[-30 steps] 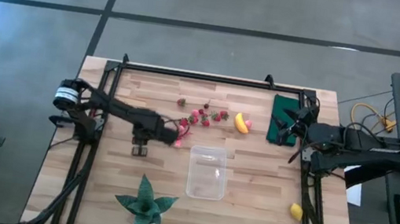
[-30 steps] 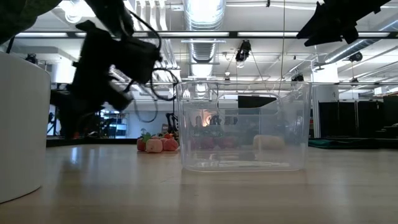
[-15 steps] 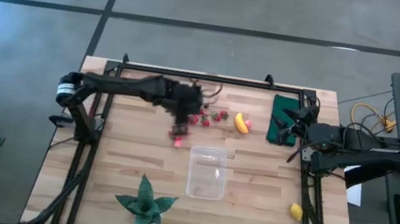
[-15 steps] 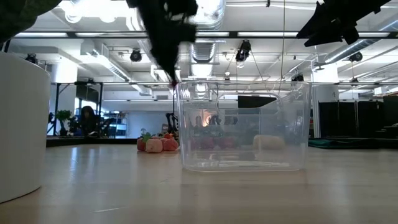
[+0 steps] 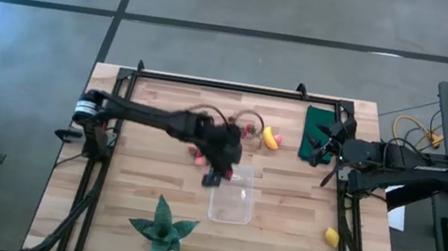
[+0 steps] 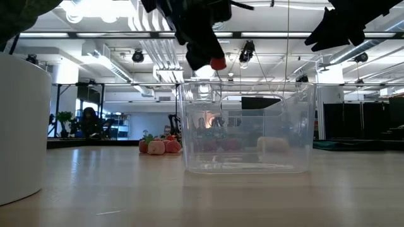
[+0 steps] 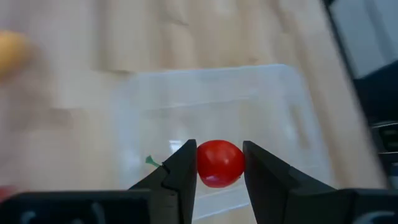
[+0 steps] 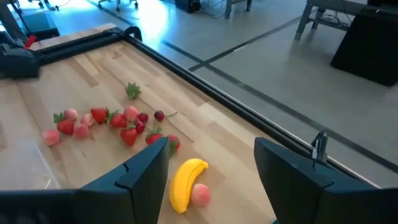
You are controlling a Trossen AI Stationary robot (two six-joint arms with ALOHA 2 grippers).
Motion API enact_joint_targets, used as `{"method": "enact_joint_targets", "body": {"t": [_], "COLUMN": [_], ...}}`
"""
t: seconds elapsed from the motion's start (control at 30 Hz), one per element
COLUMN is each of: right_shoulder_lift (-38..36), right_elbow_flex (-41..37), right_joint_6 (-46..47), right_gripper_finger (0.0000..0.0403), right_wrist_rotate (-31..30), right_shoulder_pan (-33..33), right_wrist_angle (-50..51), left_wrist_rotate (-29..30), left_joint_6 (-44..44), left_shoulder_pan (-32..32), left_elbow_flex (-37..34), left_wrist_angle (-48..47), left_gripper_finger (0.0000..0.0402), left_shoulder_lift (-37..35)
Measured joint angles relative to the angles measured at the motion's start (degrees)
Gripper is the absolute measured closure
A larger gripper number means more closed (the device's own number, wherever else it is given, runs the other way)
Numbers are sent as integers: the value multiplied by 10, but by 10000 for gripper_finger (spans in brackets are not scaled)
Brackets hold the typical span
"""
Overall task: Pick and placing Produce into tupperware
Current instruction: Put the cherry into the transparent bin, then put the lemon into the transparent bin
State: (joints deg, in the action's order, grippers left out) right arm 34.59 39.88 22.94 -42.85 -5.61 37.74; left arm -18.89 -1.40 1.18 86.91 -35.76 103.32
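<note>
While the left gripper (image 7: 217, 171) pinches a small red strawberry piece (image 7: 219, 163) between its narrowed fingers, it hangs above the clear tupperware (image 5: 232, 193), which sits on the table (image 5: 125, 191) a little toward the near edge from the middle. In the high view the gripper is over the container's far-left corner, and in the low view the red piece (image 6: 218, 63) is clear above the rim (image 6: 246, 84), so the step in hand looks like the drop.

To do it well, the arm would best carry the piece further inward, toward the middle of the tupperware, before letting go; a release at the corner risks the piece striking the rim and bouncing onto the table. Lowering it closer to the opening first would cut the bounce inside the empty-looking container. The fingers need only part slightly, since the piece is tiny.

The remaining red and pink pieces (image 8: 106, 121) lie in a loose cluster toward the far edge, with the banana (image 8: 185, 180) just beside them. The lemon-like fruit (image 5: 331, 237) rests near the right edge toward the near corner.

The right gripper (image 8: 211, 168) waits at the right edge near the far corner, fingers spread and holding nothing.
</note>
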Motion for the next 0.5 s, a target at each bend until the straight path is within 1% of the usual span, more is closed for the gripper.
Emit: {"method": "enact_joint_targets", "body": {"t": [0.07,0.17,0.27,0.4,0.5], "right_shoulder_lift": [0,0,0,0,0], "right_elbow_flex": [0,0,0,0,0], "right_joint_6": [0,-1,-2,-4,-4], "right_gripper_finger": [174,174,174,174,174], "right_wrist_rotate": [0,1,1,4,12], "right_shoulder_pan": [0,0,0,0,0], "right_wrist_angle": [5,15,23,28,28], "left_wrist_rotate": [-28,-65,-66,-75,-75], "left_joint_6": [-38,-70,-116,-171,-195], "left_shoulder_pan": [-3,7,8,5,6], "left_elbow_flex": [3,9,12,11,10], "left_wrist_angle": [7,12,14,45,52], "left_gripper_finger": [306,305,293,257,223], "left_shoulder_lift": [15,28,40,44,43]}}
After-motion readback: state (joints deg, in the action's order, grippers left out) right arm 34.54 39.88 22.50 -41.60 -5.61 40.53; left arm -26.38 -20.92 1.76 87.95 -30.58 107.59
